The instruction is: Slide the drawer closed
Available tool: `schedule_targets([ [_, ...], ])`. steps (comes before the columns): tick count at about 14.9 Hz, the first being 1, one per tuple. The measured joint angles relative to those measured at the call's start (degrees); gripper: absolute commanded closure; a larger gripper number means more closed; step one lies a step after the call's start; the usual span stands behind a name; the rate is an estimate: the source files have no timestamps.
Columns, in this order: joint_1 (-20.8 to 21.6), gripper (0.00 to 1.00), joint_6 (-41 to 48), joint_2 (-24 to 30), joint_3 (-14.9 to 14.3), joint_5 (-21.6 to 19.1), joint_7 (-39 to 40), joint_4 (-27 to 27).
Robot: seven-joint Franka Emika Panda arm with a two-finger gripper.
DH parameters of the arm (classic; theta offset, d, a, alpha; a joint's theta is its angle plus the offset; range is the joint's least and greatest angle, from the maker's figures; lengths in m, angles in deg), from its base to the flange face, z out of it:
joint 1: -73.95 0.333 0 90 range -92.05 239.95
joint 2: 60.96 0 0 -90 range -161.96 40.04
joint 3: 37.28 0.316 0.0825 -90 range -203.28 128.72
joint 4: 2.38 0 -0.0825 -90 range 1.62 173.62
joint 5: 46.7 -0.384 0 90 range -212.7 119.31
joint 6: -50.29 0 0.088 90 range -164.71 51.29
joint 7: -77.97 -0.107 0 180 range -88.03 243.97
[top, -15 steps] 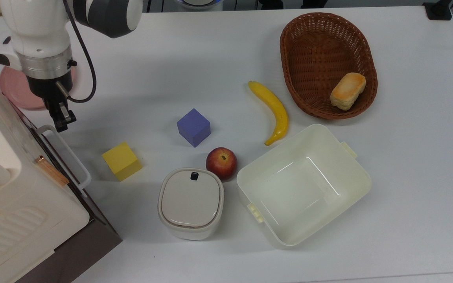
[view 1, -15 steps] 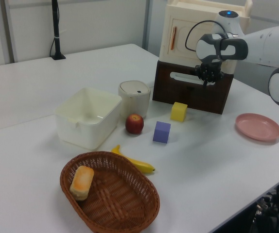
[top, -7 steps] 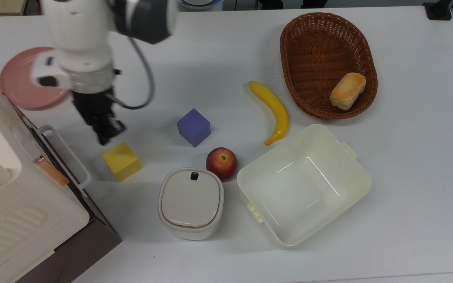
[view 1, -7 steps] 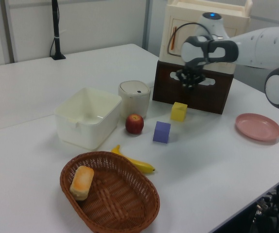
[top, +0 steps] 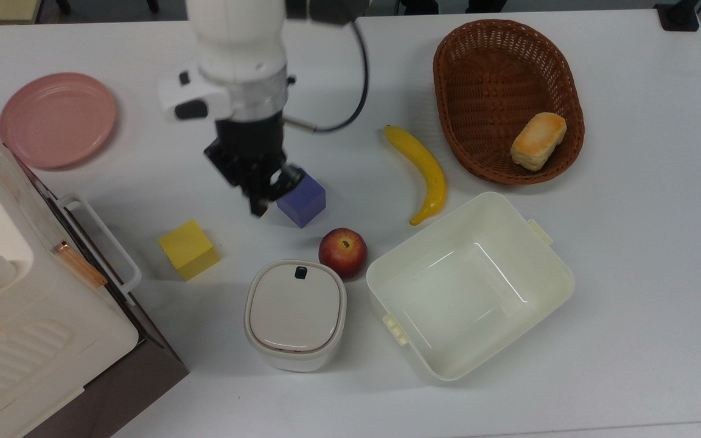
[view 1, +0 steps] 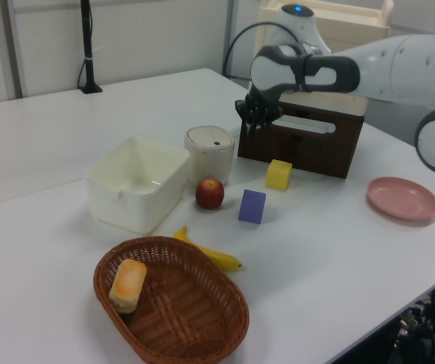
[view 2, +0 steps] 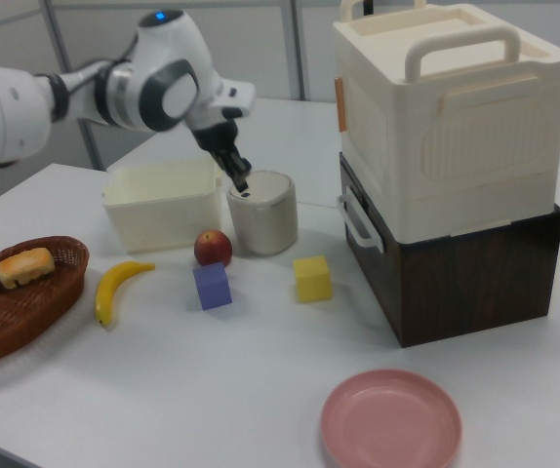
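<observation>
**A:** The drawer (view 2: 456,278) — where does it sit?

**B:** At the bottom of the storage stack, under the cream lidded crate (view 2: 451,117). Its dark brown front panel is flush with the cabinet, and its white loop handle (top: 104,240) faces the objects on the white surface (top: 350,79). In the top view the stack is at the top view's left edge; in the right view it stands at the right view's right.

**A:** And the pincer (top: 260,193)?

**B:** It hangs in the air, well apart from the drawer, pointing down. In the top view it overlaps the near edge of the purple cube (top: 303,199). Its black fingers (view 2: 239,179) are drawn together with nothing between them.

**A:** What lies near the drawer?

**B:** A yellow cube (top: 188,249) just beside the handle, and a white lidded container (top: 295,315) a little further out. A red apple (top: 342,252) sits between that container and the purple cube, nearly touching the container.

**A:** The rest of the surface?

**B:** A cream plastic bin (top: 469,285), open and upright, lies beside the apple. A banana (top: 423,171) lies between the purple cube and a brown wicker basket (top: 490,55), which holds a piece of bread (top: 538,140). A pink plate (top: 57,119) rests near the stack, at the top view's upper left.
</observation>
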Motion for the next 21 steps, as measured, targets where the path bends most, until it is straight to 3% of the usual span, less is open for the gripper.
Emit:
schedule_targets([
  [4,0.0,1.00,13.5,7.4,2.7,0.0,6.8,0.7],
  [5,0.0,0.95,16.4,9.5,3.2,0.0,8.8,1.1],
  [6,0.0,0.77,18.8,11.4,3.5,0.0,10.6,1.5],
  [8,-0.1,0.00,22.8,15.1,3.6,0.0,14.9,2.4],
  [12,-0.7,0.00,24.5,19.3,3.6,0.0,19.7,5.1],
  [21,-4.6,0.00,24.7,19.8,4.4,-0.3,17.9,6.9],
])
